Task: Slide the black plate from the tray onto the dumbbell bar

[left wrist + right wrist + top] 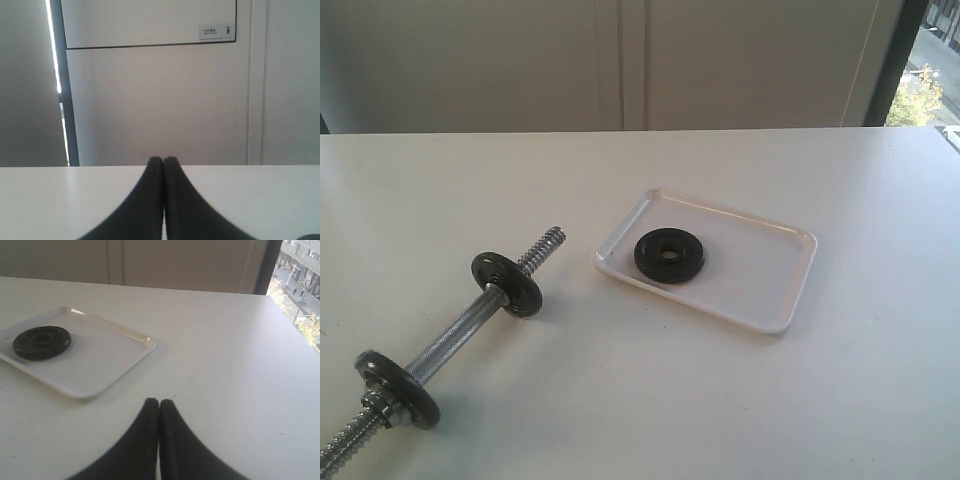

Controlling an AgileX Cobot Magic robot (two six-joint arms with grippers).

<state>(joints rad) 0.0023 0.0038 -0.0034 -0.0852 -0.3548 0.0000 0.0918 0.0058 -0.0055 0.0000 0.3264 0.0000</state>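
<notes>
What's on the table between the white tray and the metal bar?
Nothing: the exterior view shows only bare table between the tray and the dumbbell bar.

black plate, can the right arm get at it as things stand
Probably yes: the black plate lies alone and uncovered in the tray, and only bare table separates the tray from the shut right claw.

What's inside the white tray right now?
Only the black plate, lying flat toward the end of the tray nearer the dumbbell bar. The tray floor beneath the plate is covered, so anything under it cannot be seen.
</notes>
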